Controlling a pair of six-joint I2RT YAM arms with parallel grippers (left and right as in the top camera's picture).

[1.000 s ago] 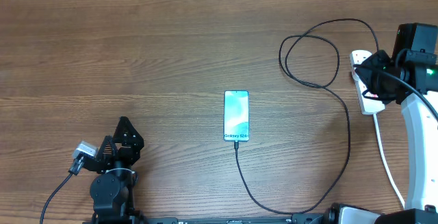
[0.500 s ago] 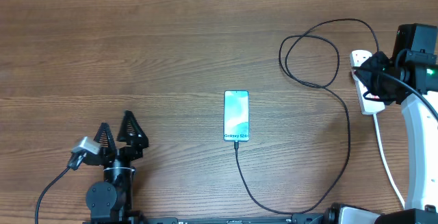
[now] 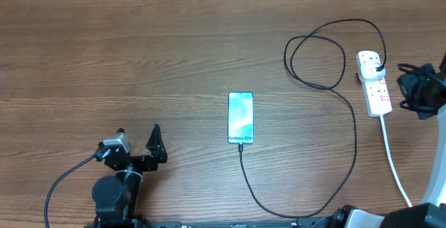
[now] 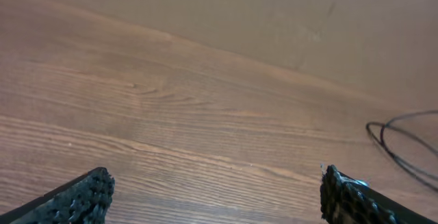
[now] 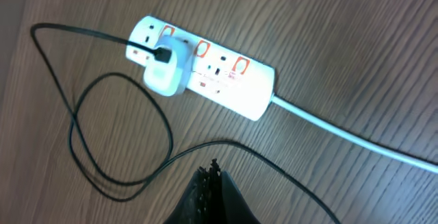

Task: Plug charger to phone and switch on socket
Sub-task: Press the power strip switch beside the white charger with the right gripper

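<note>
The phone (image 3: 240,118) lies face up at the table's middle, its blue-teal screen lit. The charger's thin black cable (image 3: 352,151) is plugged into its near end, curves right, and loops up to a white adapter (image 5: 164,77) seated in the socket strip (image 3: 375,87). The strip also shows in the right wrist view (image 5: 229,77), white with red markings. My right gripper (image 5: 209,176) is shut and empty, hovering just right of the strip (image 3: 411,88), apart from it. My left gripper (image 4: 215,193) is open and empty at the lower left (image 3: 148,155), far from the phone.
The strip's thick white cord (image 3: 397,172) runs toward the near right edge and shows in the right wrist view (image 5: 342,131). The black cable's loops (image 3: 317,54) lie left of the strip. A cardboard wall (image 4: 274,18) borders the far edge.
My right gripper has pulled back from over the socket strip to its right, uncovering it. My left arm has swung its gripper round toward the right.
</note>
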